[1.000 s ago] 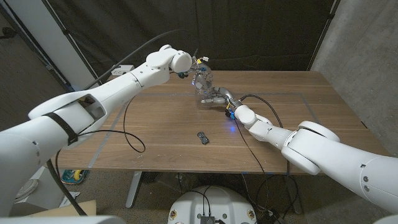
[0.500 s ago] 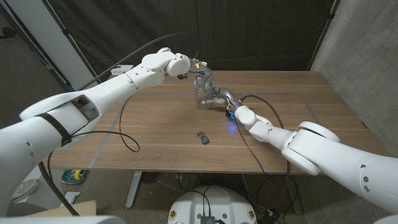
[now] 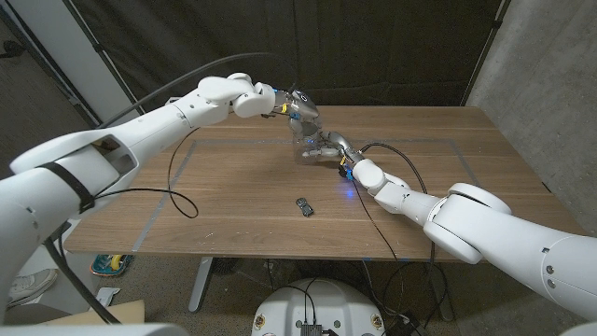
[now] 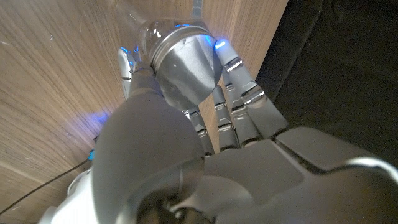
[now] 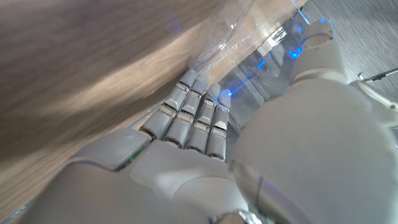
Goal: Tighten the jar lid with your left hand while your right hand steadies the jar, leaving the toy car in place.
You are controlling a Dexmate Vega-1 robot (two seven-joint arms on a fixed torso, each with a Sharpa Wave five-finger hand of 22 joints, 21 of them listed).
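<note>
Both hands hide most of the jar (image 3: 306, 140): left hand (image 3: 297, 103) grasping its lid (image 4: 183, 62), right hand (image 3: 328, 147) clasping its body.

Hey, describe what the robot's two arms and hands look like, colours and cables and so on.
Both arms are glossy white, rounded shells; the left arm has a black band. Black cables trail along them. The left hand and right hand are grey and segmented, with blue lights at the fingertips.

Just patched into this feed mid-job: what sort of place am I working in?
Probably a lab or test cell, not a home: black curtains behind a bare wooden table, a grey concrete wall, and loose black cables across the tabletop.
</note>
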